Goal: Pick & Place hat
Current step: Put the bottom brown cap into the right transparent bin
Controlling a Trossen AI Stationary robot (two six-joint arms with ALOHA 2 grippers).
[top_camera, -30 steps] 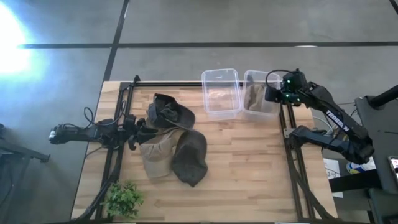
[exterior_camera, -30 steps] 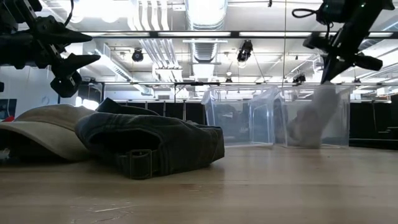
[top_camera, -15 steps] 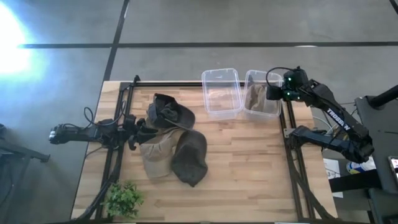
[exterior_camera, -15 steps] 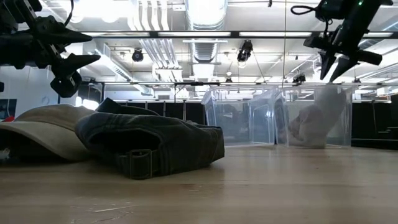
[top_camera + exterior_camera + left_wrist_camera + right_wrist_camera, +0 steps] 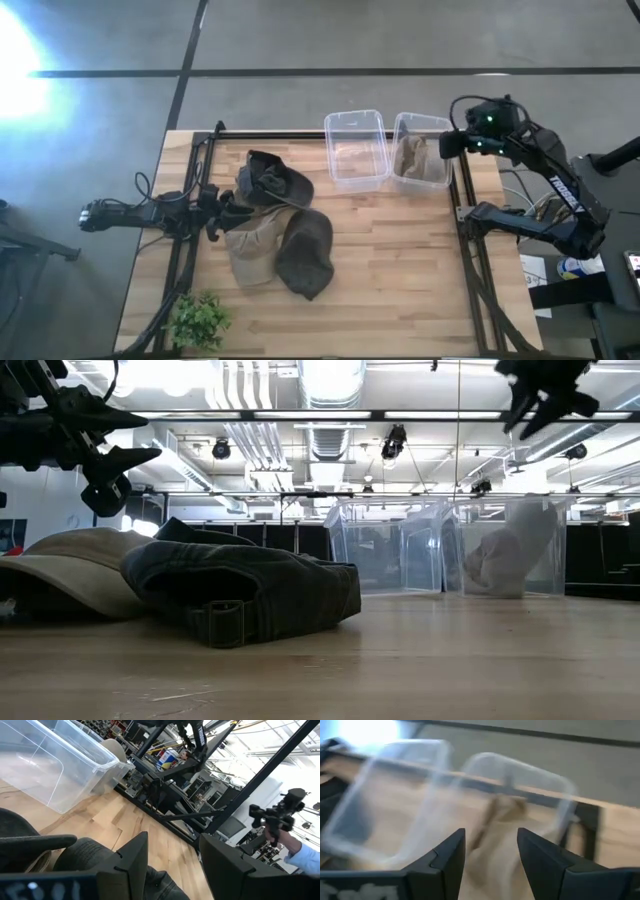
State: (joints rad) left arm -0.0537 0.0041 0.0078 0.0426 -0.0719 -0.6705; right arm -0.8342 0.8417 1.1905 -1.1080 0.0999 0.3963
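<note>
Three hats lie on the table's left half: a dark grey hat (image 5: 272, 180), a tan hat (image 5: 248, 252) and an olive hat (image 5: 306, 252), also in the low view (image 5: 240, 585). Another tan hat (image 5: 411, 157) lies crumpled in the right clear bin (image 5: 436, 176), on its floor (image 5: 495, 565). My right gripper (image 5: 447, 143) is open and empty, high above that bin's right rim (image 5: 540, 405). My left gripper (image 5: 222, 208) is open and empty, held above the hats' left side (image 5: 172, 855).
A second clear bin (image 5: 355, 178) stands beside the first, with no hat in it. A small green plant (image 5: 198, 320) sits at the near left corner. Black frame rails (image 5: 465, 230) run along both table sides. Bare wood lies at the centre and near right.
The tan hat has dropped from under my right gripper into the right bin and has settled on its floor. My right gripper has risen straight up.
</note>
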